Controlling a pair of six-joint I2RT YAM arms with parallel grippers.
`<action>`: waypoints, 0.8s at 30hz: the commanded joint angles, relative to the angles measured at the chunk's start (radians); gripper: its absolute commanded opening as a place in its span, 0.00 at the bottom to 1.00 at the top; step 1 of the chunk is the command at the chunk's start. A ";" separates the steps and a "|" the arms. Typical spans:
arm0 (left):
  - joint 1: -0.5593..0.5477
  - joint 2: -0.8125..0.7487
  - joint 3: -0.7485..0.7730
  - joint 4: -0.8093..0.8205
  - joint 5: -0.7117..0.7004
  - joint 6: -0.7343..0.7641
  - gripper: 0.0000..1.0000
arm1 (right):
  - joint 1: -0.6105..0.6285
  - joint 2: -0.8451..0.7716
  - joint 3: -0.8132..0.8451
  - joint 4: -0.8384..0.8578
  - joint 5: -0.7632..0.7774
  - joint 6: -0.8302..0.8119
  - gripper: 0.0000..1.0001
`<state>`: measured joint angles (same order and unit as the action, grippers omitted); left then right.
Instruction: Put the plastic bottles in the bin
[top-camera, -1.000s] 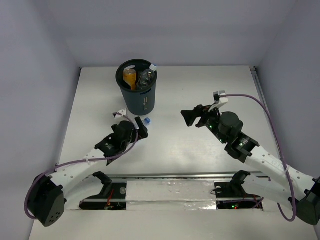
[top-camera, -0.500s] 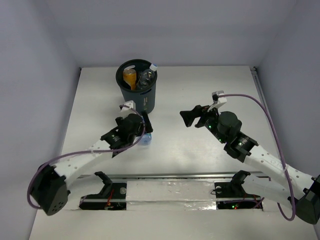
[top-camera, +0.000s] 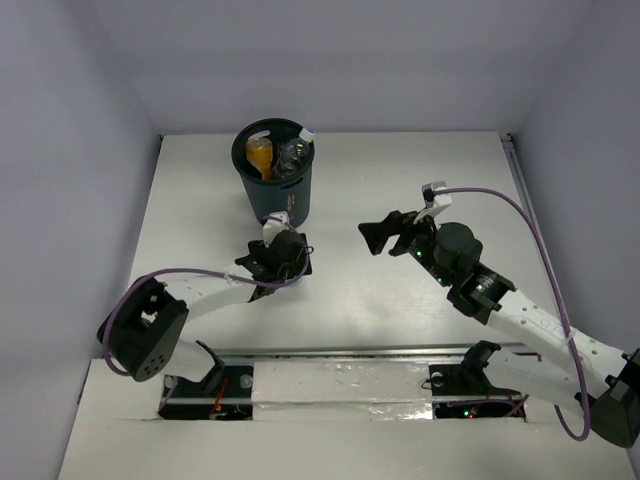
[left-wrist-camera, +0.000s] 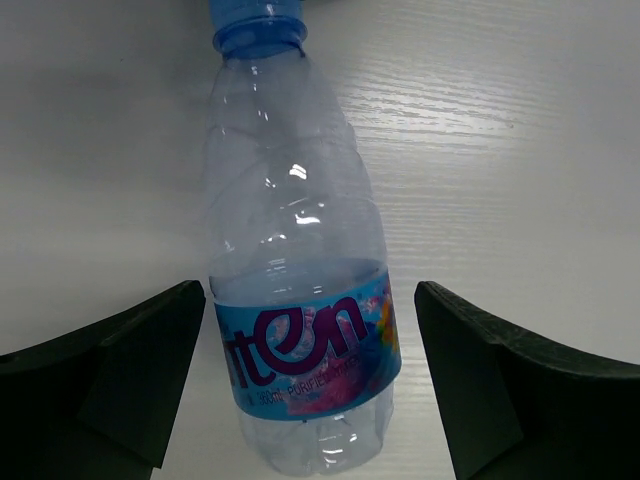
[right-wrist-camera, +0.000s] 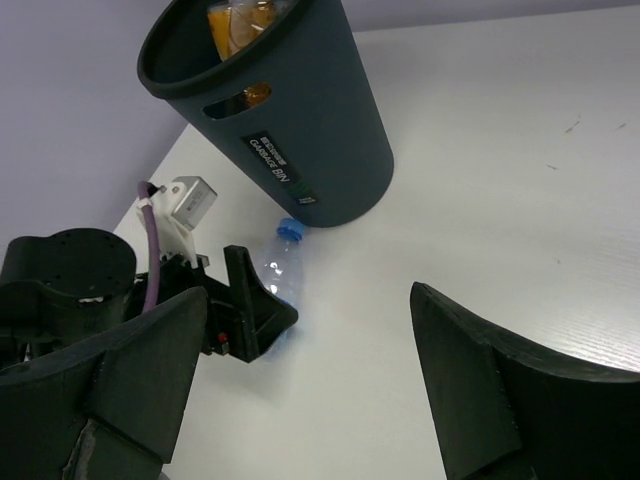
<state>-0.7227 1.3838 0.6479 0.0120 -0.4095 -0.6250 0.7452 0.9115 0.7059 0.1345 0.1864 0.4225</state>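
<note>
From above: the bin (top-camera: 288, 205) stands at the back of the bench (top-camera: 420, 170), just left of centre, a couple of bottles (top-camera: 291, 156) already inside it with necks poking past the rim. The left claw (top-camera: 284, 262) sits low just in front of the bin, covering its target. The right claw (top-camera: 383, 236) hangs wide and empty mid-bench, well apart and out of the way, I'd say.

Left wrist: there it is, one blue-labelled bottle (left-wrist-camera: 300, 300) lying on the bench, cap pointing away. The fingers (left-wrist-camera: 130, 370) are spread wide either side of the label, not touching. I judge they're lined up across the body for a squeeze.

Right wrist: the same bottle lies just beside the bin's foot, cap toward it, so it should be a short lift to the rim.
</note>
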 joint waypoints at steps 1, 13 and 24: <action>0.006 0.027 0.044 0.049 -0.043 0.022 0.85 | -0.007 0.001 0.037 0.031 -0.022 -0.008 0.87; 0.098 0.086 0.093 0.111 0.006 0.114 0.91 | -0.007 0.027 0.040 0.037 -0.034 -0.007 0.87; 0.108 0.136 0.075 0.155 0.047 0.114 0.47 | -0.007 0.036 0.043 0.037 -0.028 -0.007 0.87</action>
<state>-0.6174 1.5364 0.7155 0.1379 -0.3737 -0.5201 0.7452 0.9466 0.7059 0.1352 0.1631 0.4229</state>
